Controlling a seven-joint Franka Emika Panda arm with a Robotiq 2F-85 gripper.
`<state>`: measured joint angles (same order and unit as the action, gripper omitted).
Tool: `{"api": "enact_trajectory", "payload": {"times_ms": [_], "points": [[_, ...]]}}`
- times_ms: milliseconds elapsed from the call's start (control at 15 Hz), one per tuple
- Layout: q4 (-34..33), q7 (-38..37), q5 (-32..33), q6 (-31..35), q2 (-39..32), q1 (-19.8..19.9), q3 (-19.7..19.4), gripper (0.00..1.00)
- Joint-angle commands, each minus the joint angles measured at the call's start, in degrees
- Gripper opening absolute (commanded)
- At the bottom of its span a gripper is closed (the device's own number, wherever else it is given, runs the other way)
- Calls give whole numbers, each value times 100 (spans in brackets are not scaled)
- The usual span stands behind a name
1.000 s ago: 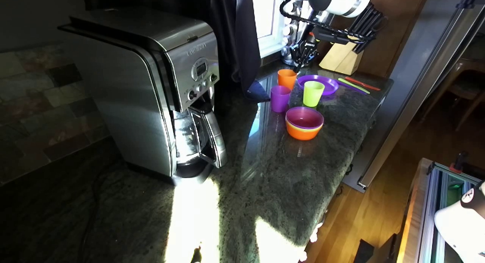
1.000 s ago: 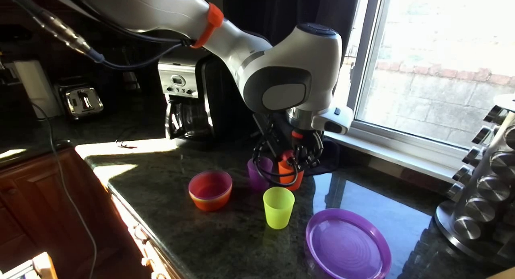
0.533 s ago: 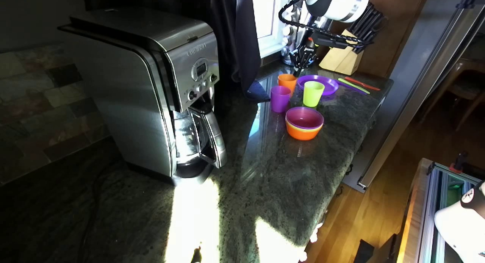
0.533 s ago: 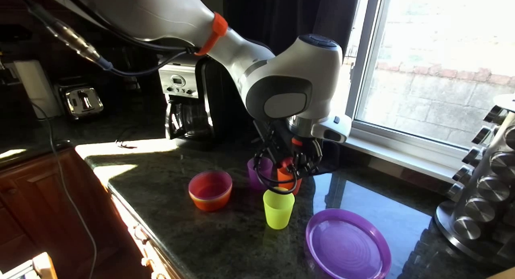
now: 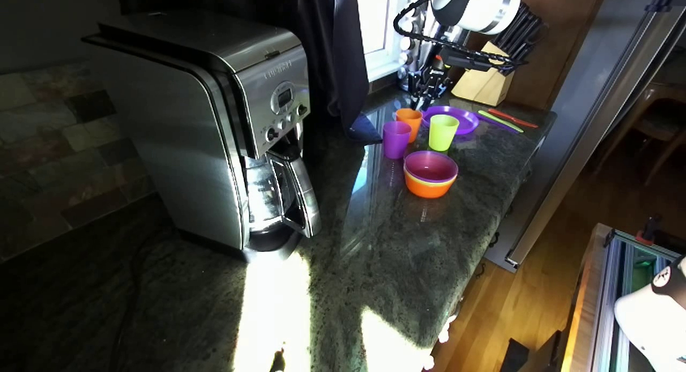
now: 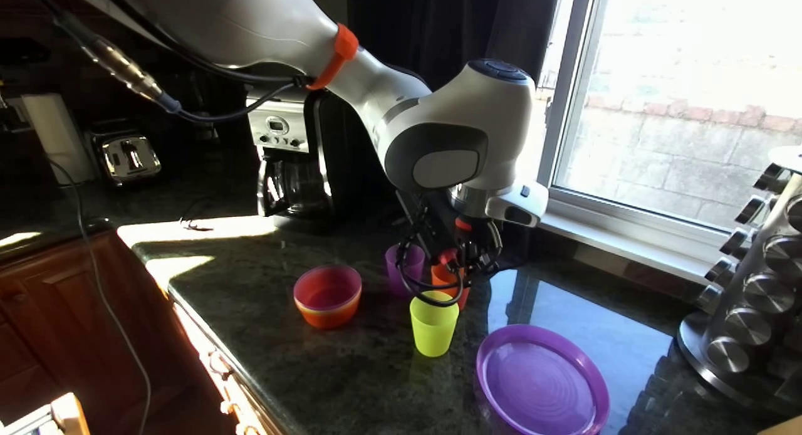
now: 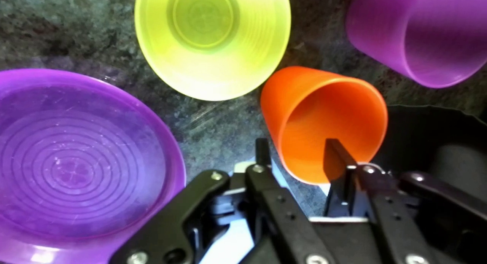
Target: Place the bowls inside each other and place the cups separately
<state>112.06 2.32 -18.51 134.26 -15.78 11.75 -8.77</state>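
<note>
In an exterior view we see the orange cup (image 5: 410, 128), the purple cup (image 5: 396, 141) and the lime-green cup (image 5: 442, 135) standing upright on the table (image 5: 386, 243), long axes vertical, mouths up. Near them the bowls (image 5: 430, 191) sit nested, mouths up: purple innermost, a lime-green edge showing, orange outermost.

In an exterior view the robot arm (image 6: 482, 109) hangs over the orange cup, partly hiding it; the purple plate (image 6: 542, 382) lies flat near the lime-green cup.

In the wrist view the fingers (image 7: 262, 157) stand apart at the orange cup's mouth, which opens toward them: one overlaps the opening, one lies outside, though whether either touches we cannot quite tell. We look down into the lime-green cup onto its ringed base.
</note>
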Motion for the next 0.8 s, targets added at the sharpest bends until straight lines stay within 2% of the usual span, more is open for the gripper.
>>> {"api": "enact_trajectory", "payload": {"times_ms": [0,200,267,733], "points": [[2,50,-109,-136,155,90,76,73],[142,56,-78,-187,440,72,61,96],[205,43,-55,-208,560,59,52,99],[798,-204,415,-151,1422,-81,-33,100]]}}
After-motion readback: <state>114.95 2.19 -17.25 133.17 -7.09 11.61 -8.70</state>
